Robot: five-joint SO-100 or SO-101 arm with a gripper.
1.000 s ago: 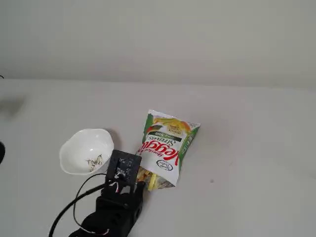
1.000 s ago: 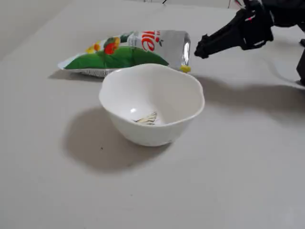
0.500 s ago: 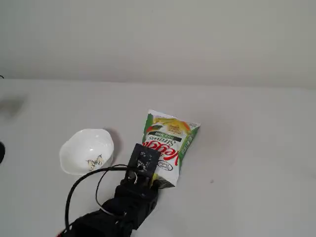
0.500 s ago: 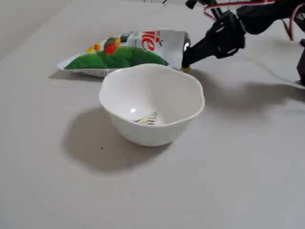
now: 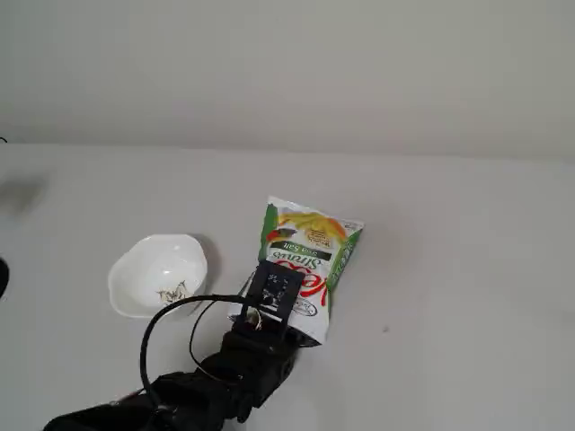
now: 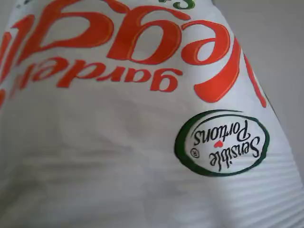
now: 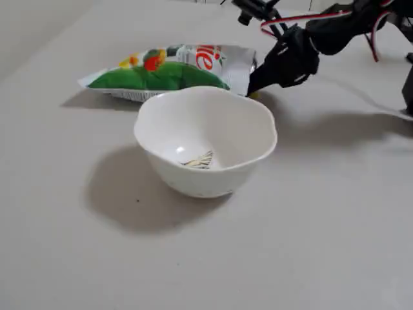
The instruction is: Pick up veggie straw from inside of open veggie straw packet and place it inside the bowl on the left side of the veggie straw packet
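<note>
Here the bowl [image 7: 205, 142] stands nearest in a fixed view, a small glossy white ceramic piece with a gently wavy rim and a small dark leafy drawing on its inner floor; it throws a soft shadow on the pale matte surface [image 7: 97, 258]. Nothing but that drawing shows inside it.

Just behind the bowl lies the veggie straw packet [image 7: 171, 70], a flat crinkly bag, green and white with red lettering and a silvery foil lining at its open mouth. A tiny pale-yellow bit shows at that mouth beside the arm's tip, too small to tell whether it is a veggie straw.

The black arm [image 7: 303, 42], with a red cable looped over it, reaches down to the packet's open end, and the gripper [image 7: 253, 85] has its tip at or inside the mouth. The jaws are hidden there, so I cannot tell how far apart they stand or whether they hold anything.

In the wrist view the packet's [image 6: 142, 118] white, finely ribbed film fills the frame, with orange-red letters upside down and a green oval "Sensible Portions" badge.

From above, in a fixed view, the bowl [image 5: 158, 275] sits left of the packet [image 5: 304, 265], apart from it.
</note>
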